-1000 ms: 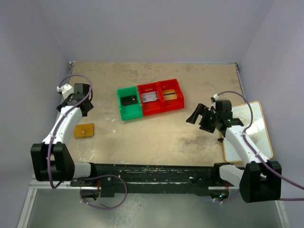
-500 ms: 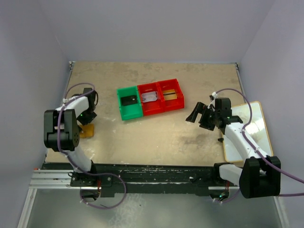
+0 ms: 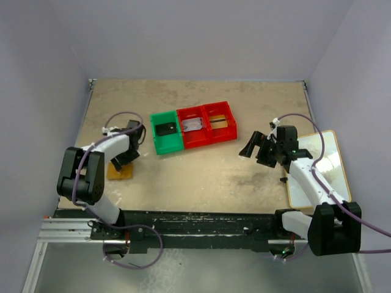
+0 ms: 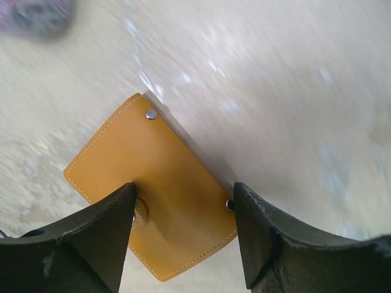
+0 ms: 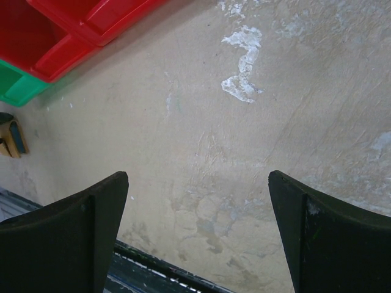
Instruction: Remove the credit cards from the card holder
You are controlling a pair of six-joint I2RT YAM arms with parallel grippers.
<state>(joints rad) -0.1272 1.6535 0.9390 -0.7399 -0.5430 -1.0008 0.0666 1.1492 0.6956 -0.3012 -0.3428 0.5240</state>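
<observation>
The card holder (image 3: 120,171) is lying closed and flat on the table (image 3: 201,177), off the green bin (image 3: 153,133) toward the left arm's side and nearer the arm bases. In the left wrist view it (image 4: 162,177) is showing as an orange-tan rectangle with pale stitching running round its edge, small metal studs sitting at two of its corners and a round snap peeking out beside the left-hand finger. No credit card is showing in or on it.

The left gripper (image 3: 125,160) is moving the card holder along, its jaws (image 4: 183,196) standing partly apart and straddling the leather. They are gripping the card holder.

The green bin is holding a black card (image 3: 165,129) lying flat on its floor. Touching it on the right arm's side, a red bin (image 3: 197,142) is holding a pale grey-white card (image 3: 192,125). The next red bin (image 3: 233,122), one further from the green bin, is holding a gold-tan card (image 3: 219,124).

The right gripper (image 3: 254,147) is hanging well beyond that far red bin, over bare table, with its jaws (image 5: 198,180) spread wide and nothing between them. A white tan-edged board (image 3: 339,177) is lying farther out again from the green bin, under the right arm.
</observation>
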